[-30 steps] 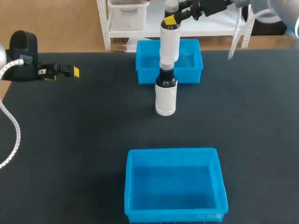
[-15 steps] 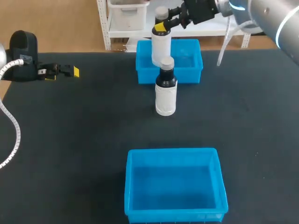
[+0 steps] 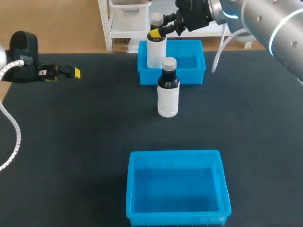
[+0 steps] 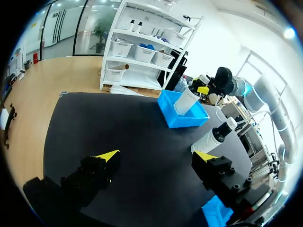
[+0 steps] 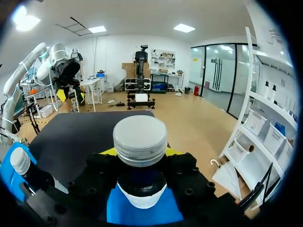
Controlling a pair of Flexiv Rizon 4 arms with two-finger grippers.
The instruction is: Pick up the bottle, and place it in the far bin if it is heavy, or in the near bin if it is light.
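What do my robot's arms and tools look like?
The right arm is rounded silver-grey with glowing blue rings and a pale cable. The left arm ends in a black housing with a white ribbed hose. The left tool and right tool are black with yellow tips.

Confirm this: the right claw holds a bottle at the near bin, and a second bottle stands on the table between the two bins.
Wrong bin. The head view shows the right claw holding its bottle at the far bin, not the near bin. The second bottle does stand on the table between the two bins.
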